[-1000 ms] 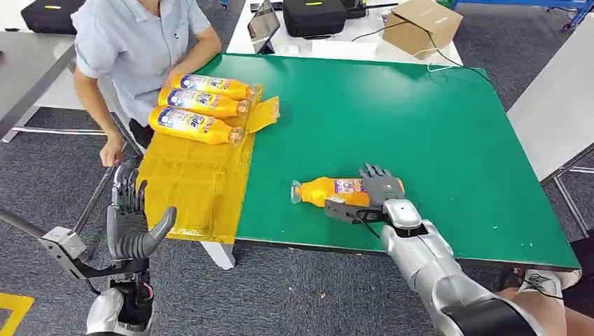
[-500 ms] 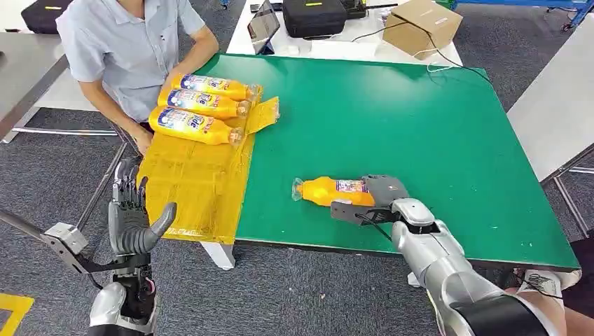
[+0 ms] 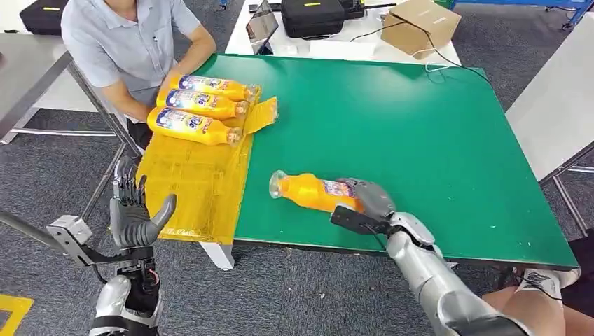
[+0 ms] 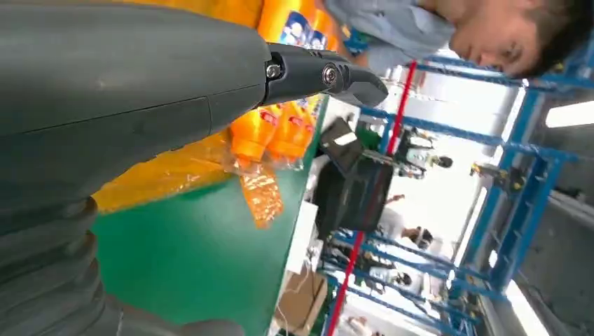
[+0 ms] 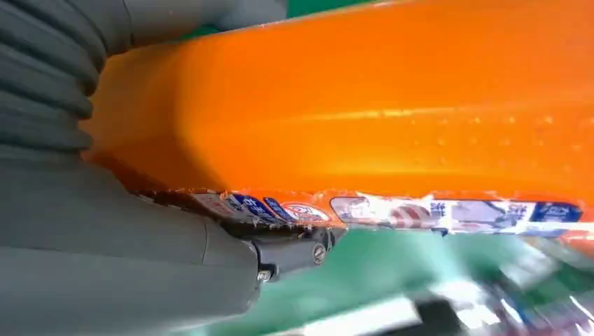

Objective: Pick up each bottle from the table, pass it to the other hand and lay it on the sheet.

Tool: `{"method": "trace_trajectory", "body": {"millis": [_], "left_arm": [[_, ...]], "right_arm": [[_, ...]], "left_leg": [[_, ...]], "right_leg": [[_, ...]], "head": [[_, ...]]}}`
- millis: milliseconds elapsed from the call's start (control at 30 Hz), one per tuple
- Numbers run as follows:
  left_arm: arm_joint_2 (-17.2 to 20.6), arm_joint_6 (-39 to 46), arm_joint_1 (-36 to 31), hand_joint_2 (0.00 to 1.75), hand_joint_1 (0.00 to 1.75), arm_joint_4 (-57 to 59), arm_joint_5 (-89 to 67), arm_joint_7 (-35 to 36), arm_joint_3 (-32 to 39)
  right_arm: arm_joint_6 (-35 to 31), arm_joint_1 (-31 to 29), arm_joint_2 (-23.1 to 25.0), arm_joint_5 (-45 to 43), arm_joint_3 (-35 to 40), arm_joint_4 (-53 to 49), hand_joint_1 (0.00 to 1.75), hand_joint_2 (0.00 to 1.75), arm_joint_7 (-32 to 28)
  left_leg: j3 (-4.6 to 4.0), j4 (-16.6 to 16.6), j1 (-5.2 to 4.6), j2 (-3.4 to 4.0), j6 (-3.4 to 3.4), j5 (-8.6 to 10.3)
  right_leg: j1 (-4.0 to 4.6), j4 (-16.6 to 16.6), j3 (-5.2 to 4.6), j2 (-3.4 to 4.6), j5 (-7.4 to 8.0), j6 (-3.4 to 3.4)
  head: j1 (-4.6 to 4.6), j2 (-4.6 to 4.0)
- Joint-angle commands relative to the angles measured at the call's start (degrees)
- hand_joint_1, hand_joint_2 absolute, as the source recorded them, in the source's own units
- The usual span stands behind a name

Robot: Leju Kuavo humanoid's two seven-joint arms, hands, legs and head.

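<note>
The right robot hand (image 3: pixel 364 199) has its fingers wrapped around the label end of the orange bottle (image 3: pixel 312 191), which is tipped up off the green bench (image 3: pixel 420 126), its long axis running sideways with the free end pointing toward the left robot hand (image 3: pixel 133 210). That left robot hand waits well apart, beyond the bench's near left corner, fingers spread and upright, holding nothing. Between them lies the yellow sheet (image 3: pixel 192 182), with three bottles (image 3: pixel 199 105) already lined up at its far end beside a seated person (image 3: pixel 126 49). The handover probably means carrying the bottle leftward across the sheet. A cardboard box (image 3: pixel 420 24) sits on another table behind.
</note>
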Motion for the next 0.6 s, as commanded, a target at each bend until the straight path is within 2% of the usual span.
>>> {"method": "trace_trajectory", "body": {"millis": [33,100,167,233,300,367,433,533,600], "left_arm": [[2.54,11.29,-0.86,1.75,0.0,3.97,-17.74,-6.48,-12.03],[2.76,11.27,-0.81,1.75,0.0,4.03,-17.74,-6.48,-12.01],[2.86,11.25,-0.89,1.75,0.0,4.11,-17.75,-6.45,-11.9],[3.75,16.78,-1.21,1.75,0.0,4.5,-27.62,-8.68,-14.32],[2.94,13.75,-0.13,1.75,0.0,5.17,-28.12,-5.9,-16.85],[1.95,13.64,0.63,1.75,0.0,5.95,-28.14,-5.88,-17.98],[1.41,9.85,0.4,1.75,0.0,7.09,-24.71,-5.2,-18.82],[1.13,8.82,-0.09,1.75,0.0,7.92,-23.46,-5.21,-18.92],[1.0,9.14,-0.95,1.75,0.0,8.68,-25.66,-7.44,-20.6]], "right_arm": [[-5.96,9.77,5.38,-10.43,0.35,-31.11,1.75,1.75,-0.94],[-5.94,9.49,5.14,-10.87,0.26,-30.41,1.75,1.75,-0.95],[-6.16,9.42,4.94,-11.3,0.31,-29.95,1.75,1.75,-1.31],[-6.52,9.18,5.67,-13.88,-0.56,-29.78,1.75,1.75,-3.49],[-6.47,8.83,6.31,-14.62,-0.83,-30.45,1.75,1.75,-3.25],[-5.51,8.35,6.91,-14.56,-0.06,-29.61,1.75,1.75,-2.47],[-3.79,7.49,7.78,-14.4,1.44,-27.04,1.75,1.75,-1.91],[-4.13,6.74,8.45,-14.38,2.27,-24.44,1.75,1.75,-2.15],[-0.39,4.95,9.53,-14.77,4.3,-19.08,1.75,1.75,-1.05]], "left_leg": [[-0.1,0.04,-0.02,-0.08,-0.06,-0.09],[0.18,0.03,0.01,0.05,-0.09,-0.26],[-0.03,0.01,-0.02,0.0,-0.02,-0.14],[-0.02,-0.02,-0.01,-0.08,-0.01,-0.12],[-0.22,-0.03,-0.02,0.0,-0.01,-0.06],[-0.24,-0.04,-0.08,-0.02,-0.01,-0.03],[-0.15,-0.06,-0.11,-0.04,-0.02,-0.07],[-0.14,-0.06,-0.08,0.05,-0.02,-0.08],[-0.08,-0.08,-0.09,0.09,-0.03,-0.09]], "right_leg": [[-0.01,0.12,-0.07,-0.12,-0.13,-0.09],[0.05,0.08,0.18,-0.08,-0.27,-0.17],[0.0,0.06,0.0,-0.17,-0.18,-0.09],[-0.04,0.0,0.04,-0.15,-0.16,-0.08],[-0.09,0.01,-0.16,-0.03,-0.06,-0.06],[-0.15,0.02,-0.2,-0.12,-0.07,-0.06],[-0.18,0.01,-0.11,-0.13,-0.11,-0.08],[-0.15,-0.03,-0.11,0.0,-0.06,-0.08],[-0.15,-0.03,-0.06,-0.02,-0.07,-0.09]], "head": [[-0.07,0.0],[-0.04,0.0],[-0.02,0.0],[0.0,0.0],[0.0,0.0],[0.0,0.0],[0.0,0.0],[-0.02,0.0],[-0.02,0.0]]}}
